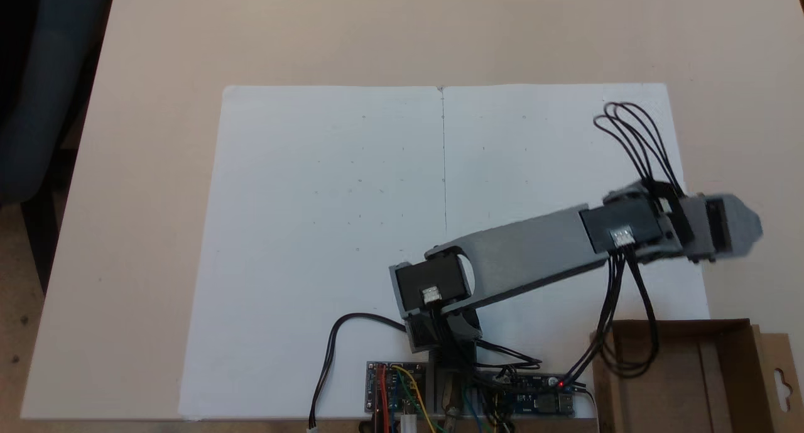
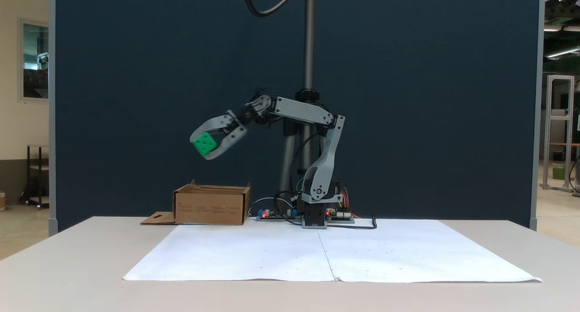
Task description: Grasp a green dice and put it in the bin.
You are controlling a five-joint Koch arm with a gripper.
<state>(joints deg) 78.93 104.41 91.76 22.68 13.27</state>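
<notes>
In a fixed view the green dice (image 2: 205, 144) hangs high in the air, clamped between the grey fingers of my gripper (image 2: 204, 148). It is higher than the brown cardboard bin (image 2: 211, 205) but not yet over it, well clear of its rim. The bin stands on the table left of the arm's base there. In the other fixed view the gripper (image 1: 738, 230) reaches to the right, beyond the paper's edge, and the bin (image 1: 681, 376) lies at the bottom right, nearer the camera than the gripper. The dice is hidden under the gripper in that view.
A large white paper sheet (image 1: 352, 232) covers the middle of the table. The arm's base and circuit boards (image 1: 468, 398) sit at the paper's near edge, with loose black cables (image 1: 634, 137) looping off the wrist. The bin's flap with a hang-hole (image 1: 779, 376) sticks out sideways.
</notes>
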